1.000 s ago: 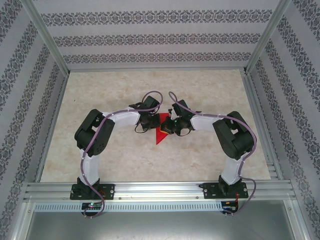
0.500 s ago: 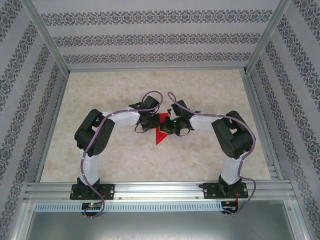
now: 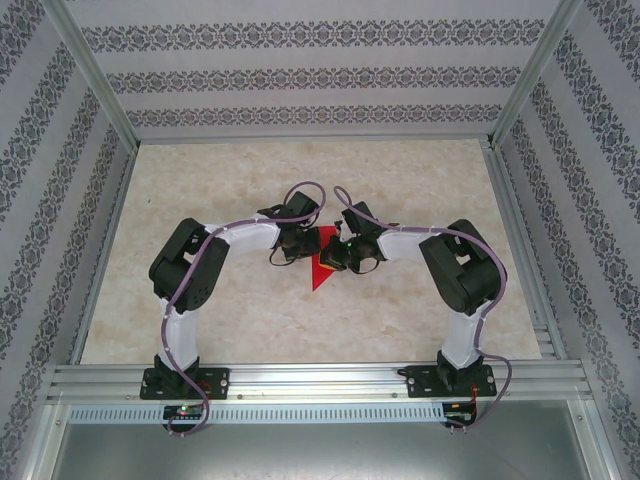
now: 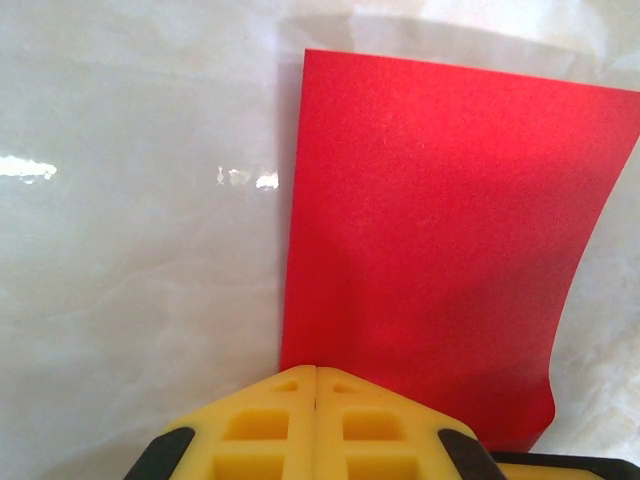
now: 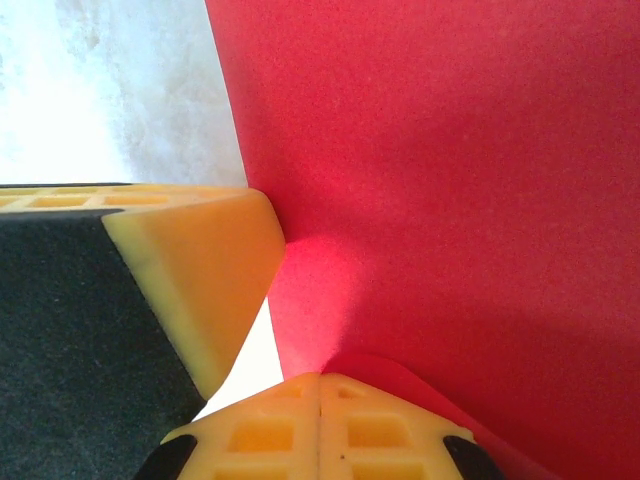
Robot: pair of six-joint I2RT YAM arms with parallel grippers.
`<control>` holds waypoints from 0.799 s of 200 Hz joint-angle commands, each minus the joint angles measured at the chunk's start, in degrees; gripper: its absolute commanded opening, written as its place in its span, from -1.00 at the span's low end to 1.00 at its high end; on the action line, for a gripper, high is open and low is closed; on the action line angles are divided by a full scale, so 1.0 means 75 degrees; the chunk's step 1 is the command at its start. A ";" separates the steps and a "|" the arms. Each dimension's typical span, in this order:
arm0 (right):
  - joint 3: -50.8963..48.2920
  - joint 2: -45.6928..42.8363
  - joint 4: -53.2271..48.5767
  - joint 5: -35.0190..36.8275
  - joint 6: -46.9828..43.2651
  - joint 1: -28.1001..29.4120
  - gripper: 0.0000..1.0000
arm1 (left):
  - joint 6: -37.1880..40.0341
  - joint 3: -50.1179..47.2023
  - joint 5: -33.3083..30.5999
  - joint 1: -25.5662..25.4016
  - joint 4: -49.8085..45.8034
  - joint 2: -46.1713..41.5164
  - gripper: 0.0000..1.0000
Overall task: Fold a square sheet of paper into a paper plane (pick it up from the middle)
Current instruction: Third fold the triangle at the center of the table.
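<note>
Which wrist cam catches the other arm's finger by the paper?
Right wrist: beside the shut right gripper, a finger of the left gripper, yellow with black pad, at the red sheet's edge. Left wrist view has one pair of fingertips.

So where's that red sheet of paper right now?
In the top view the red sheet of paper is at the middle of the table, pinched by the left gripper and the right gripper, one corner pointing toward the near edge.

The left arm (image 3: pixel 188 268) and right arm (image 3: pixel 462 272) pair white tubular links with bulky black joint housings, each trailed by a thin lilac cable (image 3: pixel 306 184). The left gripper (image 4: pixel 316 385) and right gripper (image 5: pixel 320 392) have yellow moulded fingers with square recesses, edged black.
</note>
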 commanded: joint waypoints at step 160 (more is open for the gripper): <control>0.0106 0.0353 0.0561 -0.0231 -0.0280 -0.0038 -0.99 | 0.0176 0.0156 0.0200 0.0070 -0.0126 0.0172 -1.00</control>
